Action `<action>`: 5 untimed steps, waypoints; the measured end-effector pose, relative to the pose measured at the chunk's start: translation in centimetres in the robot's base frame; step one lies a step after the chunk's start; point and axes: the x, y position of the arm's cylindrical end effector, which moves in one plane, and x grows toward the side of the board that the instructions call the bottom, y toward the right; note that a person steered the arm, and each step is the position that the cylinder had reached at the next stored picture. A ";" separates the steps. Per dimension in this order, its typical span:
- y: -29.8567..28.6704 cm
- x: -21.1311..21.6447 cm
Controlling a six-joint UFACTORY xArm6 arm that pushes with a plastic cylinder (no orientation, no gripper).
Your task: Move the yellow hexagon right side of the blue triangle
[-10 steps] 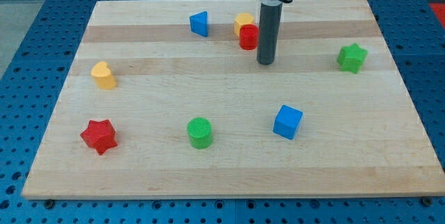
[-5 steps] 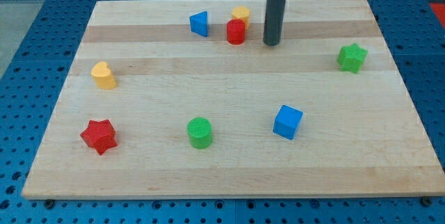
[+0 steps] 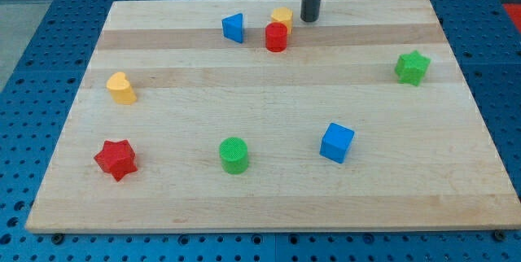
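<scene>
Eight blocks on board (image 3: 269, 205): two each yellow, red, green, blue. No gripper; my tip (image 3: 309, 19) beside yellow hexagon (image 3: 282, 18).

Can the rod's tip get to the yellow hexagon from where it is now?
Probably yes. My tip stands just to the view's right of the yellow hexagon, with bare board between; the red block sits below, out of that path.

rod upright near the view's top edge

the dark rod stood vertical, its upper part cut off by the view's top, a little right of centre. my tip (image 3: 309, 19) rested at board height close to the far edge. no more of the arm showed above the rod, and the tip was touching nothing.
</scene>
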 end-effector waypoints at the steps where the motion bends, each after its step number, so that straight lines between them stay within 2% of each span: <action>1: -1.6 0.0; 5: -6.1 0.0</action>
